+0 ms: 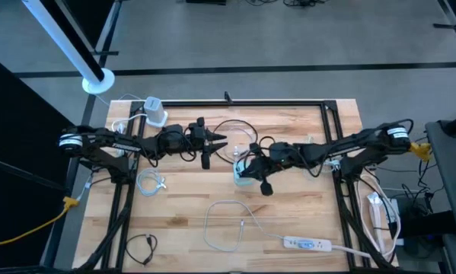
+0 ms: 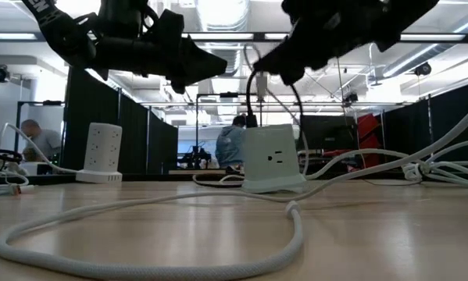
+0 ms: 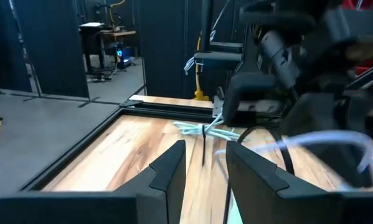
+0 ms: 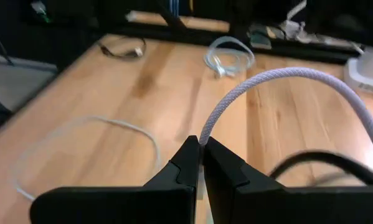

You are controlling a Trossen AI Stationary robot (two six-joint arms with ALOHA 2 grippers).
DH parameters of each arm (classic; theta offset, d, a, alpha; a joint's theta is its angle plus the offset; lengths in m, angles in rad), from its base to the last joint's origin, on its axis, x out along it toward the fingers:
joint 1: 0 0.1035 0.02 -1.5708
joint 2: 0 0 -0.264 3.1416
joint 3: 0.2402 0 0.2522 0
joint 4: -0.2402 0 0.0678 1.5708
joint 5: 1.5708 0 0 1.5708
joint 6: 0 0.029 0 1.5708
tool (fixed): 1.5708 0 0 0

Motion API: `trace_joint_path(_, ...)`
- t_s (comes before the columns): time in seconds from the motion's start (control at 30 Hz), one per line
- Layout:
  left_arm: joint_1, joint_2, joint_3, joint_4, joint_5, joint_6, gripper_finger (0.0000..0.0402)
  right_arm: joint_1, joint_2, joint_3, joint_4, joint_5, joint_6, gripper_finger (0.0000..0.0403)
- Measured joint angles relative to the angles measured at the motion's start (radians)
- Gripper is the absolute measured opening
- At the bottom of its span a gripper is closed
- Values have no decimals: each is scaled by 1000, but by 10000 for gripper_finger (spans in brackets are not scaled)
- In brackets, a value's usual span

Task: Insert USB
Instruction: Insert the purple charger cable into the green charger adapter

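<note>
On the pale, planked wooden table point(image 1: 288, 221), edged at the back by a black metal frame point(image 1: 273, 102), both dark arms are reaching toward the middle. The right gripper point(image 4: 202, 163) is pinching its fingers tight on a white braided cable point(image 4: 279, 79), whose woven sheath is arching up and away from the fingertips; the plug itself is sticking out below them. This gripper is hovering directly over a small white charging cube point(image 2: 273, 160), a boxy plastic block with a wall socket on its face, sitting near the table's centre. The left gripper point(image 3: 206, 163) is hanging just beside it in the air, its fingers partly apart with nothing between them. A white power tower point(image 2: 103, 151) is standing at the far left corner, and a flat white power strip point(image 1: 307, 244) is lying near the front edge.
</note>
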Motion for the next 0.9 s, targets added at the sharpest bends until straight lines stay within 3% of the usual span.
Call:
trace_joint_path(0.33, -1, 0, 0, -10, 3, -36, 103, 11, 28, -1, -1, 160, -123, 1)
trace_joint_path(0.9, -1, 0, 0, -28, 3, -62, 103, 15, 98, -11, 55, 143, -135, 0)
